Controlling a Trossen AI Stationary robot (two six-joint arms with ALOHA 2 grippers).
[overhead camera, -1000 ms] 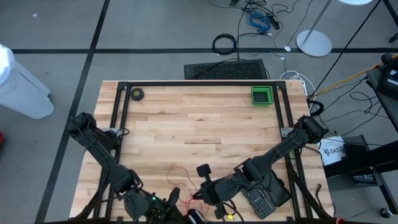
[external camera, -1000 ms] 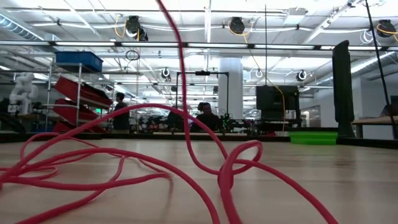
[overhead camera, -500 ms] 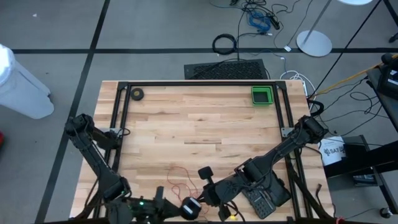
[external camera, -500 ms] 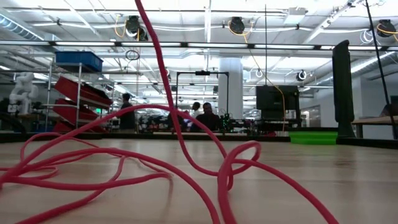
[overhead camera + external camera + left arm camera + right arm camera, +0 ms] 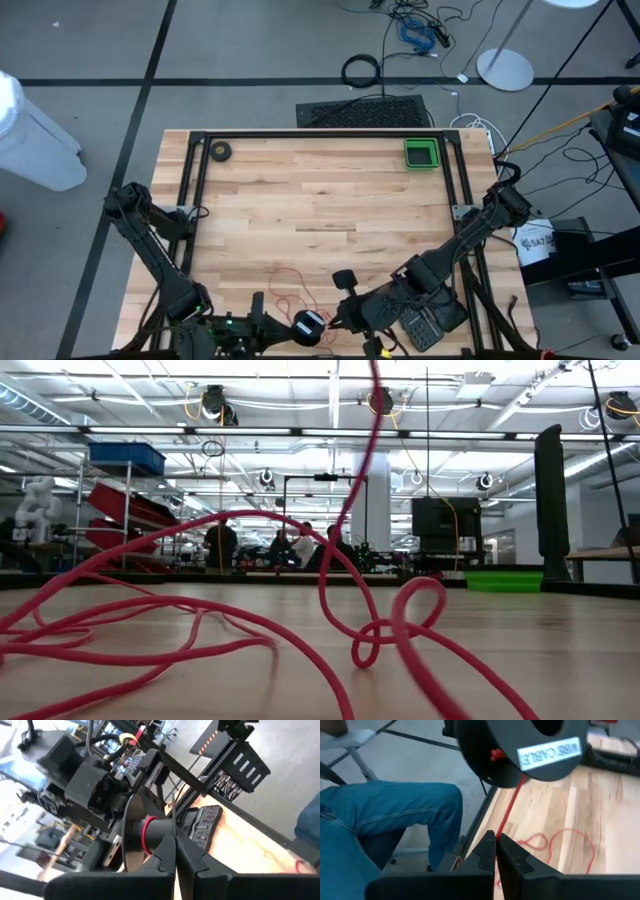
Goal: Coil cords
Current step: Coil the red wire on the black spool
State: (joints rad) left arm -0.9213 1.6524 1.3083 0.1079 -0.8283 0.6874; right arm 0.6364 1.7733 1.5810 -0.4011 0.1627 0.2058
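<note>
Winding looks barely underway to me: the left gripper (image 5: 175,851), fingers pressed together, seems to pinch the rim of the one black spool (image 5: 308,326) at the table's (image 5: 320,200) near edge. The right gripper (image 5: 495,847), also closed, nips the single red cord (image 5: 290,288). Most of that cord lies loose nearby, unwound.
</note>
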